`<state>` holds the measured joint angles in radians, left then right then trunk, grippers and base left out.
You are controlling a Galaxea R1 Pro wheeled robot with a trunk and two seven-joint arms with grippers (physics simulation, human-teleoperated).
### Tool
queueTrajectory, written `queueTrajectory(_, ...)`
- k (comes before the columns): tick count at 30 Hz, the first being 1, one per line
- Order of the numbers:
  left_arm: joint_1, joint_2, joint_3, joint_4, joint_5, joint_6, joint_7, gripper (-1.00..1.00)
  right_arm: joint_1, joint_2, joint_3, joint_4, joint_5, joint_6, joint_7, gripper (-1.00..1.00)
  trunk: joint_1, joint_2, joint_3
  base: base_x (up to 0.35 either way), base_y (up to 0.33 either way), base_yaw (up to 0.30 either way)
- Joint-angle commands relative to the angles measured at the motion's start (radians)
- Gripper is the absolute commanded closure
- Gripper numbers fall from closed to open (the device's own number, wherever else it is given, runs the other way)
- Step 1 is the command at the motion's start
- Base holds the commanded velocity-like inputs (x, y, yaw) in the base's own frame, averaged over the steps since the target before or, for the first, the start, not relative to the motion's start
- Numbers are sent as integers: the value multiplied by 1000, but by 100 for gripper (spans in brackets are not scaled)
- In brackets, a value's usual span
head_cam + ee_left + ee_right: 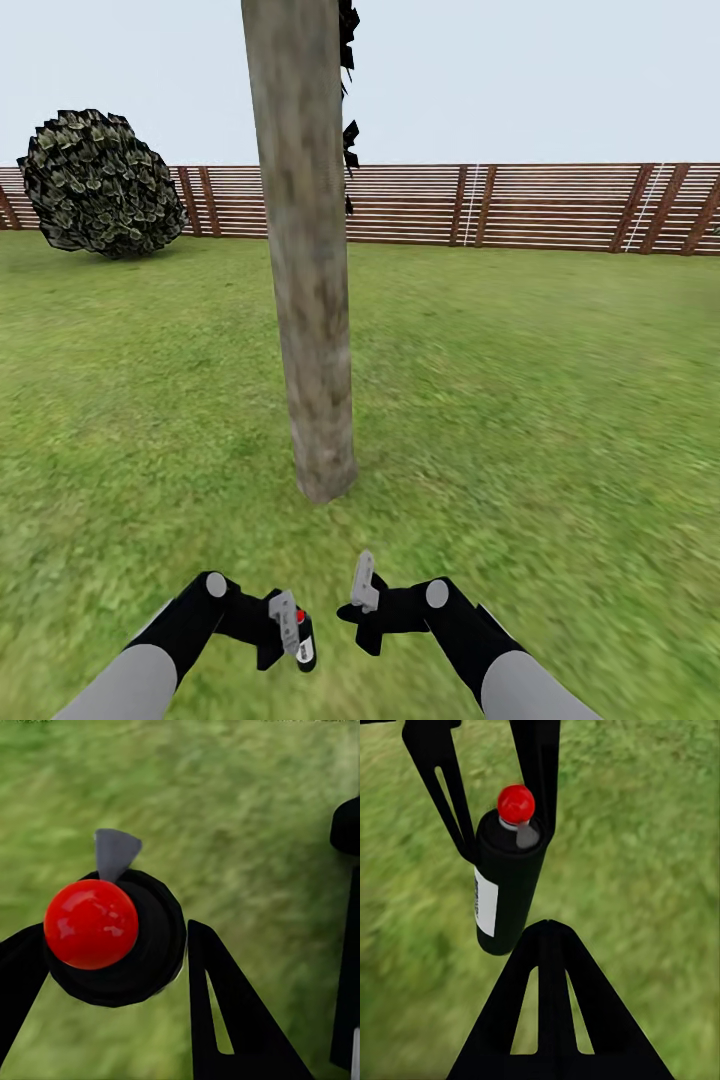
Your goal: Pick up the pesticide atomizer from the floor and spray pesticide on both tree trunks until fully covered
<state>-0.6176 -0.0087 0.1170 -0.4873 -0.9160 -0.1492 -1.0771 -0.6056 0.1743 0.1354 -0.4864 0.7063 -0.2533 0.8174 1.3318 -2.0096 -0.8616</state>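
**Atomizer in hand, trunk ahead**

The left pincer pinches the atomizer near its top before the trunk; the right pincer hangs shut, empty, just beside it. Risk: the nozzle seems aimed off the trunk, so spray could land on the grass.
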Motion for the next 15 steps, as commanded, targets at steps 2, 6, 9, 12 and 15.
queueTrajectory(2, -1, -3, 7, -1, -10, -10, -3, 100, 0, 0, -1, -1, 10, -6, 0, 100, 0, 0, -1, 0, 0, 0)
queueTrajectory(6, -1, -9, 7, 0, -10, -11, -3, 100, 0, 0, 0, -1, 10, -5, 0, 100, 0, 0, -1, 0, 0, 0)
queueTrajectory(9, -1, -11, 8, 1, -9, -12, -3, 100, 0, 0, 0, -1, 10, -5, 0, 100, 0, 0, -1, 0, 0, 0)
queueTrajectory(12, -1, -19, 9, 1, -9, -12, -3, 100, 0, 0, 0, -1, 10, -6, 0, 100, 0, 0, -1, 0, 0, 0)
queueTrajectory(15, -1, -29, 9, 1, -9, -12, -3, 100, 0, 0, 0, -1, 10, -6, 0, 100, 0, 0, -1, 0, 0, 0)
